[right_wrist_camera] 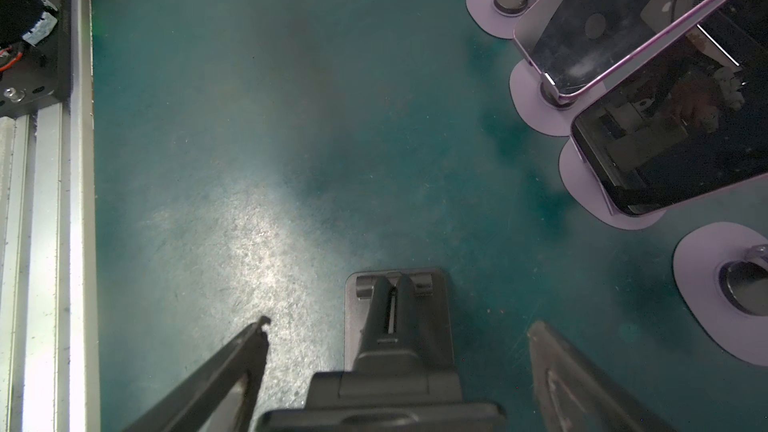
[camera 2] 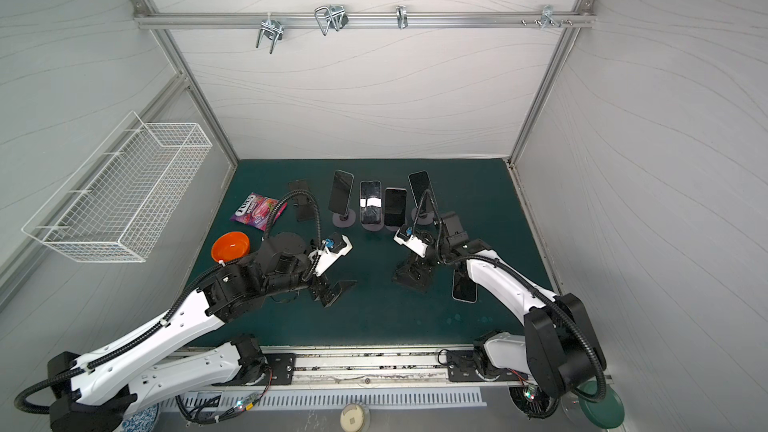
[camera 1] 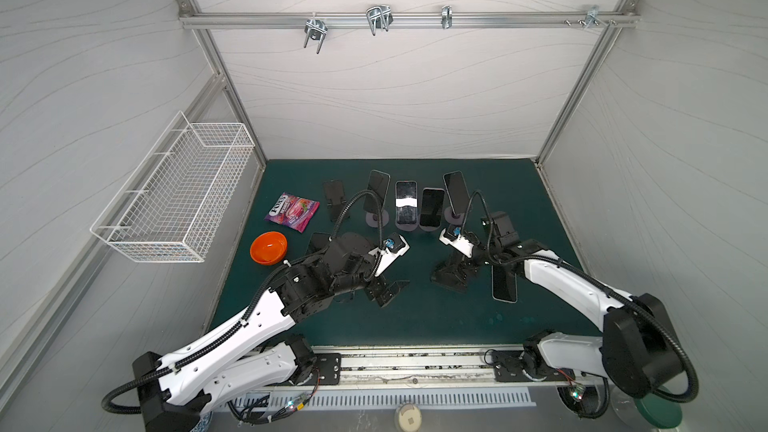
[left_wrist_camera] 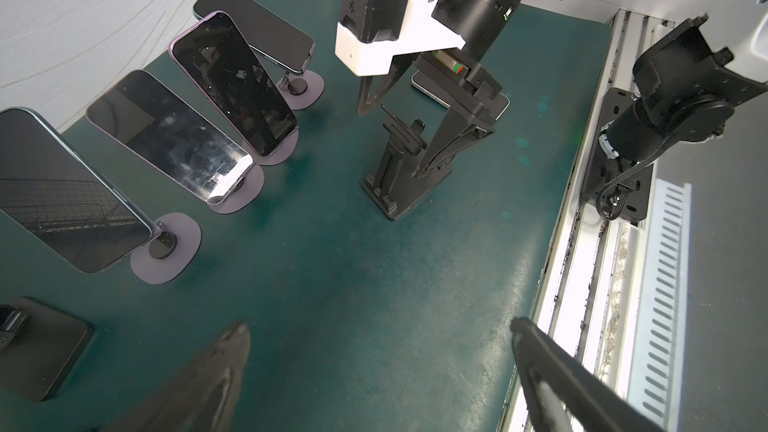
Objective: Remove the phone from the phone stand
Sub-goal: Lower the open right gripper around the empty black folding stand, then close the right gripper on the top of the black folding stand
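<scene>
The right claw hangs with its jaws spread wide, gripping nothing, one finger on either side of a bare black folding phone stand. A dark silver-edged phone lies flat on the green worktop just beside that stand, partly under the right arm. The left claw is likewise wide open and empty-handed above the mat. Along the back, four dark phones lean in a row on lilac flat-footed stands.

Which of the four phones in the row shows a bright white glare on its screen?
The second phone from the left in a top view: a white patch crosses its screen; the others look dark.
</scene>
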Available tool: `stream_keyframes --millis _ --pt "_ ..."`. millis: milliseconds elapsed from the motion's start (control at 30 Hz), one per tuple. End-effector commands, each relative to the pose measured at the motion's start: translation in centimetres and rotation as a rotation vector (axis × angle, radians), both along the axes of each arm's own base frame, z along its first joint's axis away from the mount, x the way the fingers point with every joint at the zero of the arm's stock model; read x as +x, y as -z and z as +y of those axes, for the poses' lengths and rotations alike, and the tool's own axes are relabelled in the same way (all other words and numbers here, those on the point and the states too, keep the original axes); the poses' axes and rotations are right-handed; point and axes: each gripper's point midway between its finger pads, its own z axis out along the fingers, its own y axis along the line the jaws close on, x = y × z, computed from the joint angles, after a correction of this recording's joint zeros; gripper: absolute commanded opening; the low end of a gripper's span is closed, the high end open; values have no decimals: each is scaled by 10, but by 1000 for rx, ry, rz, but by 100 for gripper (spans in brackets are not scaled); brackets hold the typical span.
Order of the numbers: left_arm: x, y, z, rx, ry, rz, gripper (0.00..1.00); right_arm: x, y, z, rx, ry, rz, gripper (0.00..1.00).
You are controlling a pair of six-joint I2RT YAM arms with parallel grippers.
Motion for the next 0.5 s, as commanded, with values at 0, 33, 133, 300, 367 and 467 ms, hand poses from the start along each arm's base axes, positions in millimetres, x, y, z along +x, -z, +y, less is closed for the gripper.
stream_keyframes --millis 0,33,133,300,367,467 --pt "2 -7 -1 -4 10 -40 99 1 -1 5 3 -47 -32 99" --pt "2 -7 -1 -3 10 -40 99 0 1 5 1 -46 -29 99" --pt "2 -6 -1 -3 9 -38 99 -2 6 4 0 -47 -25 99" --pt "2 -6 -2 -7 10 -36 99 -6 10 2 -1 -47 -22 99" --pt "2 -6 -3 -8 12 -35 99 -8 12 2 -1 -49 -16 99" --pt "2 -6 -2 -7 10 -34 99 -9 13 1 -3 -48 -13 98"
